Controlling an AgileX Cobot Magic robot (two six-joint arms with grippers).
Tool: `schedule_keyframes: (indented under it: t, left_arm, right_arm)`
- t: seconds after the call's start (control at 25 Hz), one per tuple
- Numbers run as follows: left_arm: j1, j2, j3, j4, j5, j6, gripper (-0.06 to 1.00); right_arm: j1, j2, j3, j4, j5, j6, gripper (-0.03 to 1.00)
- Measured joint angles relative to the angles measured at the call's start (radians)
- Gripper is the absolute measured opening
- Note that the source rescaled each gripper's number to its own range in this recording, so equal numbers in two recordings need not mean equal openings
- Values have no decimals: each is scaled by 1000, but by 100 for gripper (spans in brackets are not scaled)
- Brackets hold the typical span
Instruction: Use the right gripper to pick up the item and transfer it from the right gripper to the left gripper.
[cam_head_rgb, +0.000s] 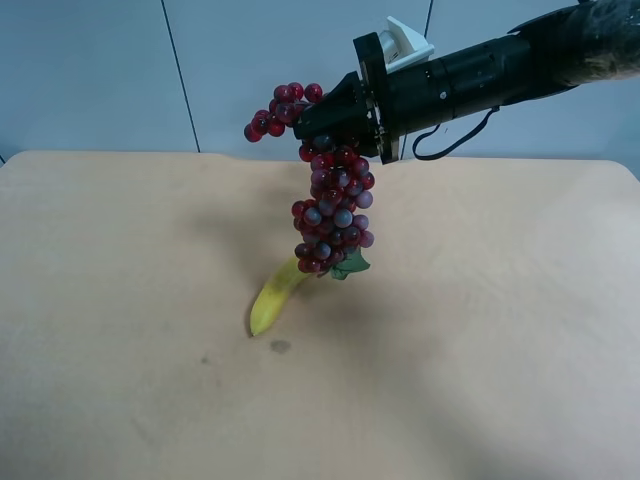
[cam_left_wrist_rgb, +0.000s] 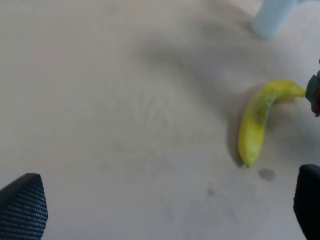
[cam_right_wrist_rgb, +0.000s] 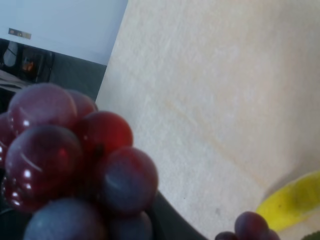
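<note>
**Grapes up in the right gripper, handover not yet begun**

The right gripper (cam_head_rgb: 320, 125) is clamped tight on the upper part of the grapes (cam_head_rgb: 335, 210). The bunch hangs down from the jaws above the banana (cam_head_rgb: 272, 298), and its green leaf (cam_head_rgb: 352, 265) dangles by the banana's far tip. A short side cluster sticks out past the jaws, on the side away from the arm. From the high camera the bunch looks clear of the table (cam_head_rgb: 500, 380).

The pick-up looks done, so the transfer is the step in hand. The left gripper (cam_left_wrist_rgb: 165, 205) looks down on the table beside the banana with its fingers (cam_left_wrist_rgb: 25, 207) spread wide and nothing between them. It does not appear in the high view at all.

The next move, as I judge it, needs the left gripper to move across to the hanging bunch. It should close on the free lower part, below the right jaws, before the right gripper lets go. The bunch is limp and could swing.

Count: one bunch of grapes, one banana, two grippers, and one pale cylinder (cam_left_wrist_rgb: 272, 17) beyond the banana, seen only from the left wrist.
</note>
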Motion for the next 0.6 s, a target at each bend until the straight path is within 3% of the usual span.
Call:
schedule_keyframes:
  t: [0.12, 0.28, 0.44, 0.6]
  left_arm:
    - [0, 135, 0, -84, -65, 98, 100]
    - [0, 324, 0, -277, -129, 308, 100]
    - [0, 508, 0, -534, -166, 570, 100]
    - [0, 668, 0, -817, -162, 917, 100]
  right_arm:
    - [0, 0, 0, -1, 0, 0, 1]
    - [0, 0, 0, -1, 0, 0, 0]
    - [0, 0, 0, -1, 0, 0, 0]
    - [0, 0, 0, -1, 0, 0, 0]
